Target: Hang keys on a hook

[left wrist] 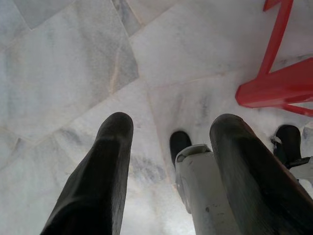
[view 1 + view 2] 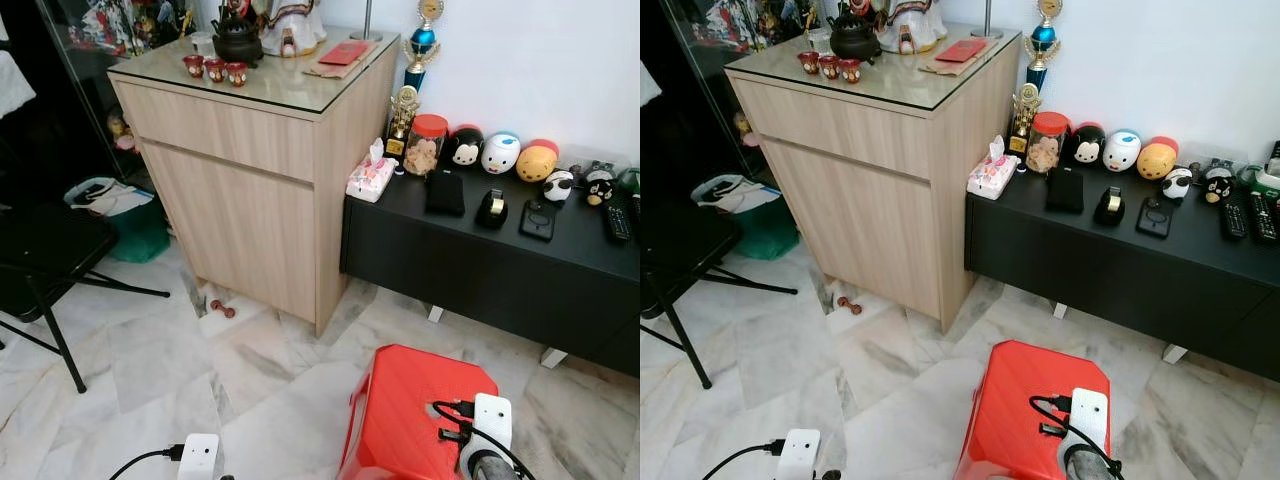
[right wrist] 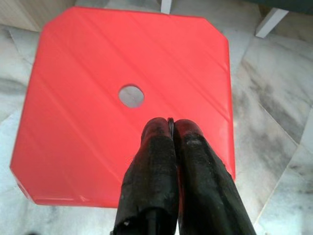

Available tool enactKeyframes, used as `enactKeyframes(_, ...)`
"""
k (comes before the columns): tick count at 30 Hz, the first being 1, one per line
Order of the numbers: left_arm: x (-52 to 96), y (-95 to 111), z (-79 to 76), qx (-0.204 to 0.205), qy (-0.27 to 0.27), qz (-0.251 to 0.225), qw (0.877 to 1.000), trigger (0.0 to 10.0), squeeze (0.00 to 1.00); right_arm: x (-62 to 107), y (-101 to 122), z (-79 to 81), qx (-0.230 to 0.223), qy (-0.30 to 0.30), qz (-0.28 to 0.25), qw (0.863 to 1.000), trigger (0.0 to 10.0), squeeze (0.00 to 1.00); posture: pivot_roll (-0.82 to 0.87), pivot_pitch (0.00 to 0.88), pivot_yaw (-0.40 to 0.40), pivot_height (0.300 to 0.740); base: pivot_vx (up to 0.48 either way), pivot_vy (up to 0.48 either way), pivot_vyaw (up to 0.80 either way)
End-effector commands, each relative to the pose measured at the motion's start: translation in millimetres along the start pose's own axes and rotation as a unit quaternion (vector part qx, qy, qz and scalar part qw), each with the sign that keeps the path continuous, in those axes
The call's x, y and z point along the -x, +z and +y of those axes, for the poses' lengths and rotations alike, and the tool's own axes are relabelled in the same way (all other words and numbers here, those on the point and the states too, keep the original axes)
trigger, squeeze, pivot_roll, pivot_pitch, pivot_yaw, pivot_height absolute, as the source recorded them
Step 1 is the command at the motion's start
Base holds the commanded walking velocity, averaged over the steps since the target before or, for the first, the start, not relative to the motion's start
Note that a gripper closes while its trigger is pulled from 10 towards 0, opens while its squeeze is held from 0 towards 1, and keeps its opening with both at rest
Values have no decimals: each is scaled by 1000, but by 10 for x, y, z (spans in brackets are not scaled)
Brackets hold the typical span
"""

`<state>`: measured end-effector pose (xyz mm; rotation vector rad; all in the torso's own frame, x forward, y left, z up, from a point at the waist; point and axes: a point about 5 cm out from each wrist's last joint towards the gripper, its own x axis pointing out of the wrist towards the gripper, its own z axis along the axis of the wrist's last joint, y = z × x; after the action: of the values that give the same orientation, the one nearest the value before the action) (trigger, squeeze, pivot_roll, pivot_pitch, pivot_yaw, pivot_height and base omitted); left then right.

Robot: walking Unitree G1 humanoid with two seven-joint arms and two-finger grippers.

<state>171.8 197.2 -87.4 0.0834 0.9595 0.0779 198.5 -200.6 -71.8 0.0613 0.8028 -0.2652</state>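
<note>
Keys are what I am after, and I cannot find them: from the head camera nothing on the wooden cabinet [image 2: 250,190] at 11 o'clock or on the black low console [image 2: 520,260] at 2 o'clock reads clearly as a bunch of keys, and I see no hook either. The small dark items on the console are too small to tell.

My left gripper [image 1: 168,161] hangs over the marble floor [image 1: 73,73] with its fingers spread apart and nothing between them. My right gripper [image 3: 172,142] hovers above the red plastic stool [image 3: 98,63], at 5 o'clock in the head view, fingers pressed together. A thin sliver shows at the seam between the tips; I cannot tell whether it is a held thing.

I judge keys to be light, hard, slippery metal that swings loosely, so I would pinch the ring rather than a blade.
</note>
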Motion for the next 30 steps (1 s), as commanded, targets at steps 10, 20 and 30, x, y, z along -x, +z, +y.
enactKeyframes(10,10,-58,-7,-8,-5,10,1000,10000,0,6,-35,-4,1,5,9,1000,10000,0,-64,0,-16,740,-272,0,0)
enactKeyframes(20,11,-66,-8,-8,-6,12,1000,10000,0,18,-71,-12,-3,8,10,1000,10000,0,-64,0,-15,740,-309,0,0)
enactKeyframes(30,11,-66,-6,-9,-5,12,1000,10000,0,29,-115,-40,-10,7,17,1000,10000,0,-63,0,-14,740,-315,0,0)
